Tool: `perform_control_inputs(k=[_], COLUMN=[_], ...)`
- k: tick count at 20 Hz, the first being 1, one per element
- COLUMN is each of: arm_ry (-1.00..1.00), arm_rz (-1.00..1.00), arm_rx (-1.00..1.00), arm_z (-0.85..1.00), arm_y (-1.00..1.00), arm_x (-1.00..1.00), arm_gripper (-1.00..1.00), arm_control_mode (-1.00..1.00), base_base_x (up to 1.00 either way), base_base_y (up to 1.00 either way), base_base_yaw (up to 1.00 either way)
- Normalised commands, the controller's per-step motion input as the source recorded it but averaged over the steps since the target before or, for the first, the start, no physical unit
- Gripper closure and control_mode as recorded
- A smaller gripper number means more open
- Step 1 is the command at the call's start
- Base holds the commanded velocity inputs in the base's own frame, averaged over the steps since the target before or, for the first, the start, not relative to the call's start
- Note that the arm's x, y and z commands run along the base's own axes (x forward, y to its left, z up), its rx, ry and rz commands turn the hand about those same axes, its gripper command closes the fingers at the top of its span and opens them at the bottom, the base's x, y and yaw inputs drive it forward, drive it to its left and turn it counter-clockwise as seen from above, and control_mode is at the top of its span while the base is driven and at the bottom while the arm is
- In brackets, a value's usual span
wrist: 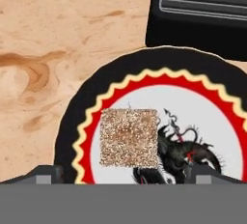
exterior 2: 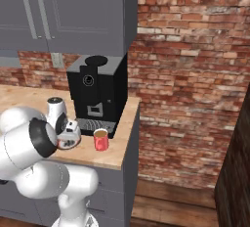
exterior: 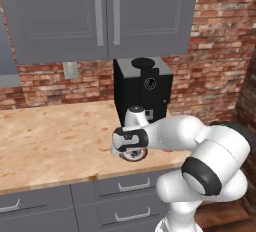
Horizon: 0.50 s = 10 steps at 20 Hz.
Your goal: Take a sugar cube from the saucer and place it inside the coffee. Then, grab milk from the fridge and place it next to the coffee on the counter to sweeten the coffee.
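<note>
Claw [wrist: 123, 172] spread wide, holding nothing, fingertips either side of sugar cube [wrist: 129, 137] on saucer [wrist: 77, 112]

grainy sugar cube [wrist: 129, 137]; seemingly glossy saucer [wrist: 72, 121].

Even, shadowless light; coarse pixelation

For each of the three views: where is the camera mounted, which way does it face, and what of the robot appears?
Left base view: behind the arm's left, facing the tan wood-look counter and black boxy coffee machine; white arm lower right.
Right base view: behind its right; red mug of coffee; arm lower left.
Hand view: on the hand, looking down at the brown sugar cube on the dark red-rimmed saucer; open pincer tips.
Shared: all show the coffee machine and counter.
</note>
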Motion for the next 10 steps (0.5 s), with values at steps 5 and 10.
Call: perform_control_inputs(k=[5,10], arm_ry=[-0.01,0.0], arm_rz=[-0.01,-0.01], arm_rx=[0.0,0.0], arm_z=[-0.11,0.0], arm_y=[0.0,0.0], arm_x=[0.31,0.19], arm_gripper=[1.0,1.0], arm_control_mode=[-1.0,-1.0], base_base_x=[0.0,0.0], base_base_y=[0.0,0.0], base_base_yaw=[0.0,0.0])
